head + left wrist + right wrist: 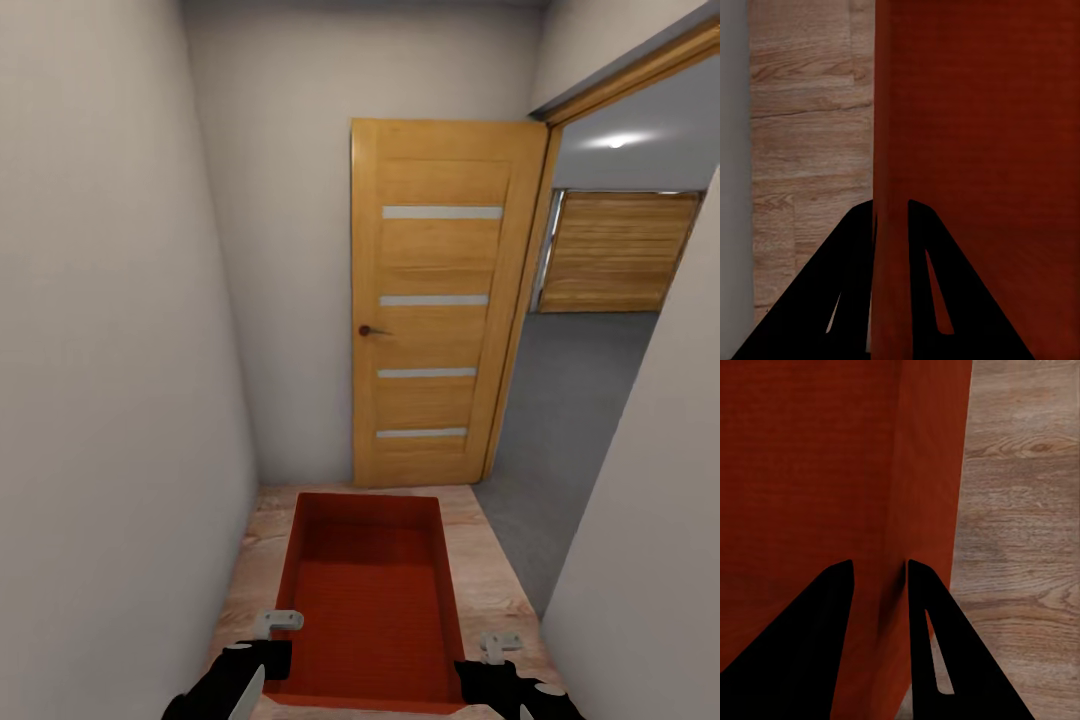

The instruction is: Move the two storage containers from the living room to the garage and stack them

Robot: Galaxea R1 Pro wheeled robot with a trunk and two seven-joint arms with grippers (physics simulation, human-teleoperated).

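One orange-red storage container, open-topped and empty, hangs low in front of me over the light wood plank floor. My left gripper is shut on its left wall; in the left wrist view the black fingers straddle that thin wall. On the opposite side, my right gripper is shut on the right wall, its fingers clamping the wall. The garage's dark grey floor shows through the doorway at the right.
I am in a narrow corridor between a pale left wall and a right wall. A wooden door stands swung open ahead. A wood-panelled garage door lies beyond the doorway.
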